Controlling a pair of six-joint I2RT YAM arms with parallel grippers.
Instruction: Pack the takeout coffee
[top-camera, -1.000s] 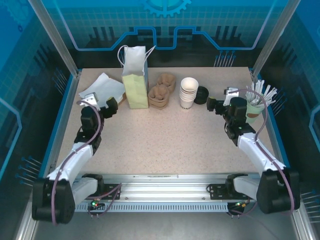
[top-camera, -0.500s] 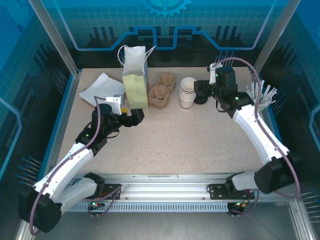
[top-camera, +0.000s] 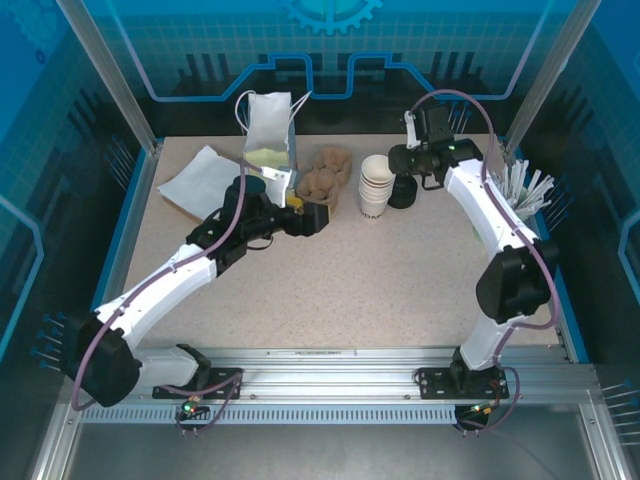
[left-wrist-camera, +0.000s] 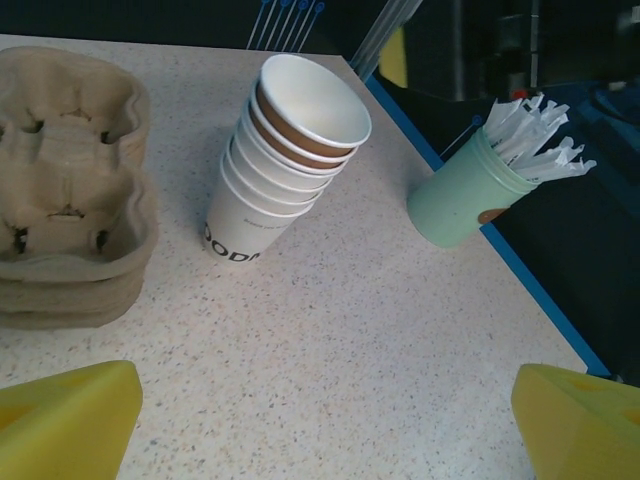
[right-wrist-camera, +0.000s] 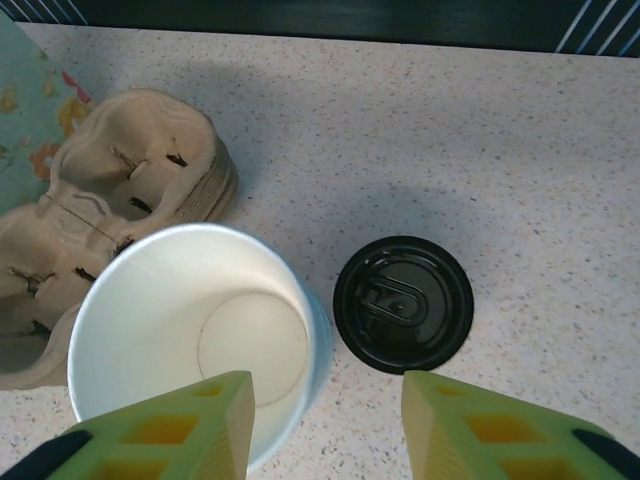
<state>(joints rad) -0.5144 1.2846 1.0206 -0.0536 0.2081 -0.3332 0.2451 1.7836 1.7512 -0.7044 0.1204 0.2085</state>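
Plainly round, glossy black takeout coffee (right-wrist-camera: 403, 304) lid

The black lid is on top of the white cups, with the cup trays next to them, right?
No. The black lid sits beside the white cups on the table, not on top; the right wrist view shows it. The cup trays are next to them.

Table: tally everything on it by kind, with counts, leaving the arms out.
White-and-green paper bag: 1
Flat white paper sheet: 1
Brown cardboard cup-carrier pile: 1
Stack of white paper cups: 1
Round black plastic lid: 1
Green tub of white sticks: 1
Total: 6
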